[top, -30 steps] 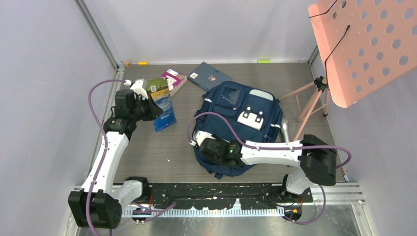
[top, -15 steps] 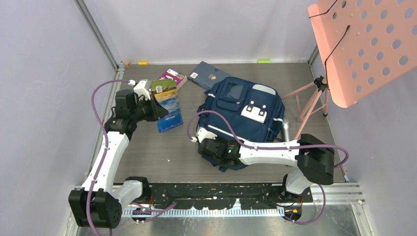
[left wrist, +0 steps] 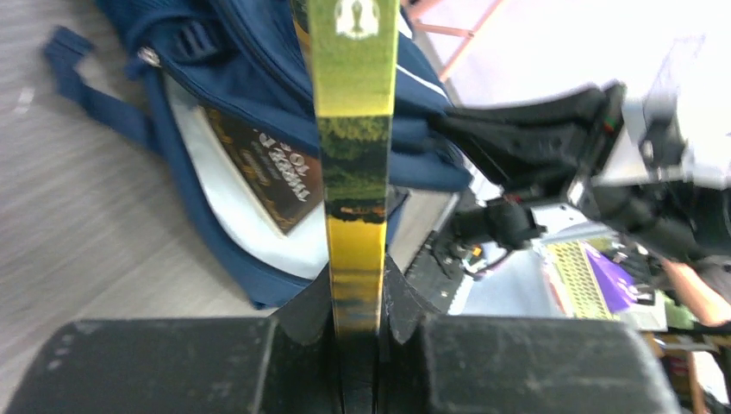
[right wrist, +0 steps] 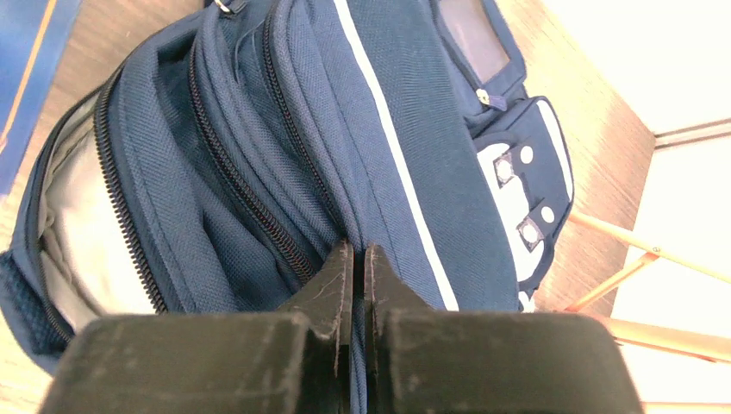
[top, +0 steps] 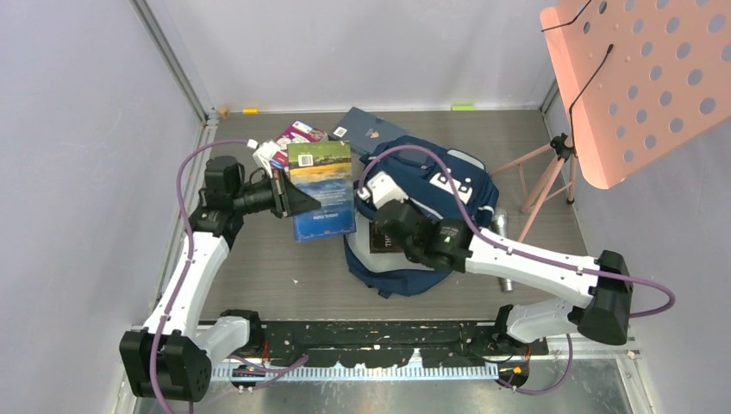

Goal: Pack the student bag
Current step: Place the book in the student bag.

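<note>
The student bag point(top: 424, 168) lies in the middle of the table, navy with white stripes, its main compartment gaping toward the left. A dark brown book point(top: 380, 242) rests inside on the pale lining point(right wrist: 78, 233). My right gripper point(top: 385, 214) is shut on a fold of the bag's point(right wrist: 388, 112) upper fabric and holds that side raised. My left gripper point(top: 289, 199) is shut on a book with a green, yellow and blue cover point(top: 321, 188), held in the air just left of the opening. In the left wrist view its yellow-green spine point(left wrist: 353, 172) stands between the jaws, with the open bag point(left wrist: 250, 78) beyond.
A purple book point(top: 297, 132) and a dark grey-blue book point(top: 366, 131) lie at the back. A pink perforated board point(top: 638, 78) on a tripod point(top: 543, 172) stands right of the bag. A silver cylinder point(top: 500, 228) lies by the bag's right side.
My right gripper has shut on the bag's fabric and lifted it, opening the compartment. My left arm has raised the book and carried it right, toward the bag.
</note>
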Controlling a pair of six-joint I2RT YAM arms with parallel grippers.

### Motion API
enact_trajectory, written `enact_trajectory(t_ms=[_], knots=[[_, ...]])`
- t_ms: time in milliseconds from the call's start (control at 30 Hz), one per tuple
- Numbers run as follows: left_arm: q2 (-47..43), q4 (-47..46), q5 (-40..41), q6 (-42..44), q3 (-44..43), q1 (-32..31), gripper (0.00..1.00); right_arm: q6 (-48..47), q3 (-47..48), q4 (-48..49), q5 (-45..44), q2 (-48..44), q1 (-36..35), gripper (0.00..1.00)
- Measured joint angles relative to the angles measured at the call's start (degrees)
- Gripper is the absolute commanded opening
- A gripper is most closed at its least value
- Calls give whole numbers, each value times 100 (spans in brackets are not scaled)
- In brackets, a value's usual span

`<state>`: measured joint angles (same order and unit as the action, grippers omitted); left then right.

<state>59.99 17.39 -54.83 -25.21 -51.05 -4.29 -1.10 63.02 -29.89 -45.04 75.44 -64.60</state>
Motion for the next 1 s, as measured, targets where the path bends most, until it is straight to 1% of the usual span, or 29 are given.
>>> enact_trajectory(t_ms=[100, 233, 433, 600, 833, 1000], knots=[[-221, -81, -315, -262, 214, -168, 0, -28, 105, 7, 201, -151, 326, 1], [-457, 61, -612, -466, 492, -586, 0, -33, 271, 17, 551, -267, 726, 1], [-542, 131, -678, -756, 960, -1165, 0, -31, 343, 2, 780, -289, 957, 1], [-601, 369, -669, -841, 1196, -1257, 0, -17, 361, -24, 901, -286, 1034, 1], [-833, 1351, -516, -734, 1449, -1539, 0, 144, 407, -59, 894, -286, 1051, 1], [-1016, 1814, -503, -739, 1622, -1683, 0, 214, 492, -31, 863, -280, 1104, 1]])
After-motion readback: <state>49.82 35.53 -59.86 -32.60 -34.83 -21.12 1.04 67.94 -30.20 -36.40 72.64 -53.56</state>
